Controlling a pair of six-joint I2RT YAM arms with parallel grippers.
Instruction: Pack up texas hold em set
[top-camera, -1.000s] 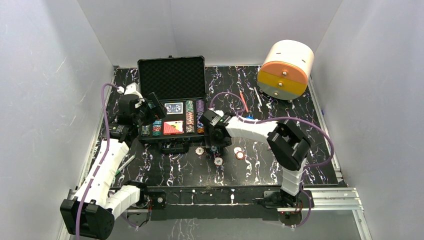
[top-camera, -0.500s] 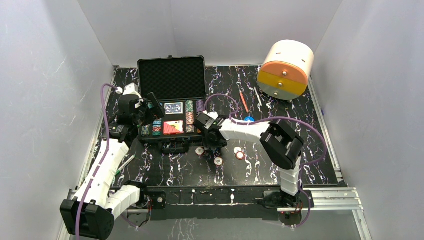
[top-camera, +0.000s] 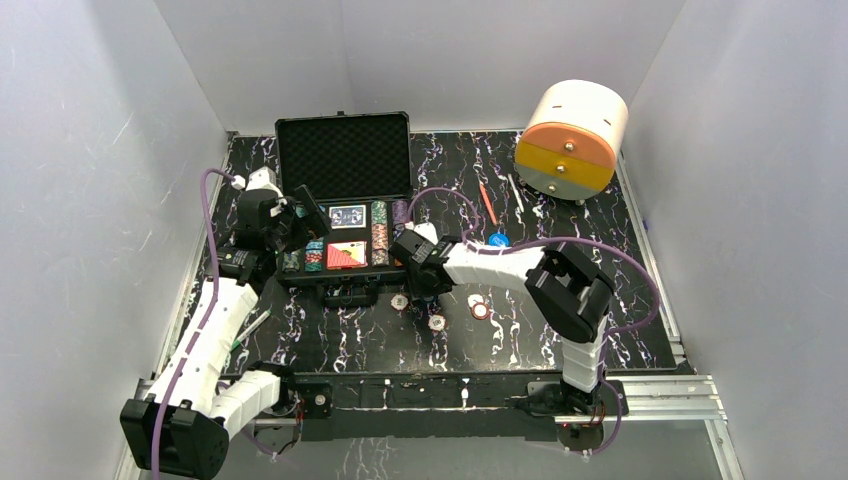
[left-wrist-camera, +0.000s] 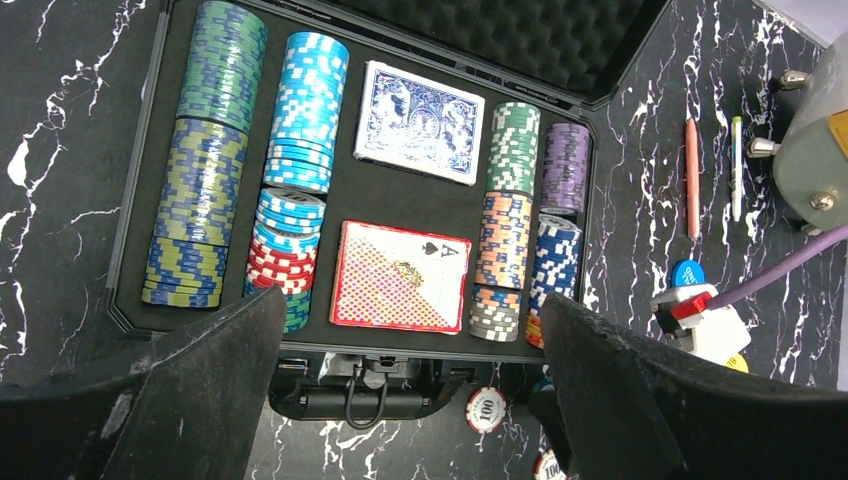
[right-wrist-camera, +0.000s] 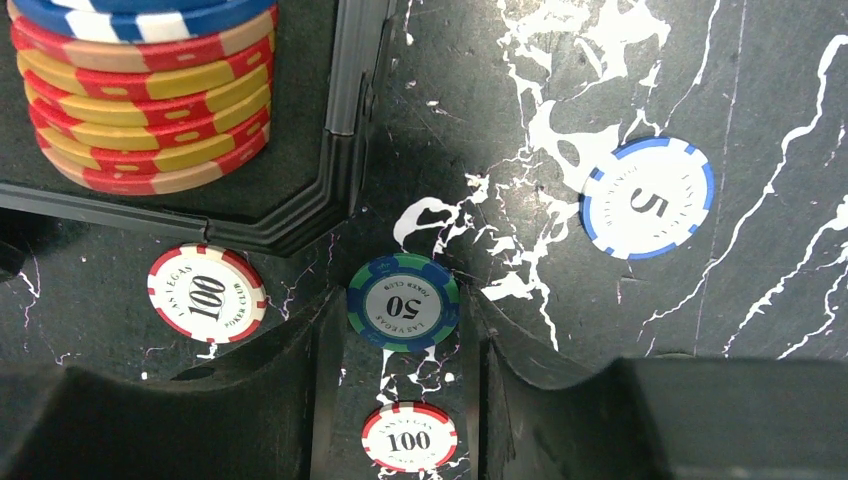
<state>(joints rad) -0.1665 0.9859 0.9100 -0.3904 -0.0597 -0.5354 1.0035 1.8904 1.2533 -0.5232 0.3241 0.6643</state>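
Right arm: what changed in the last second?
The right pincer closed onto the 50 chip lying on the table. Unchanged: left pincer open over the case, the loose 100 chips and the 5 chip.

White-and-orange cylinder (top-camera: 572, 140): far right corner of table (top-camera: 330, 335), lying on side, flat face toward near left. Face banded orange, yellow, grey; three small metal knobs. Orange pen (top-camera: 487, 204) and white pen (top-camera: 516, 192): flat on table, just left of cylinder, side by side, not touching, orange one on left. Table top black, white marbling. Plain white walls (top-camera: 450, 60) left, far, right.
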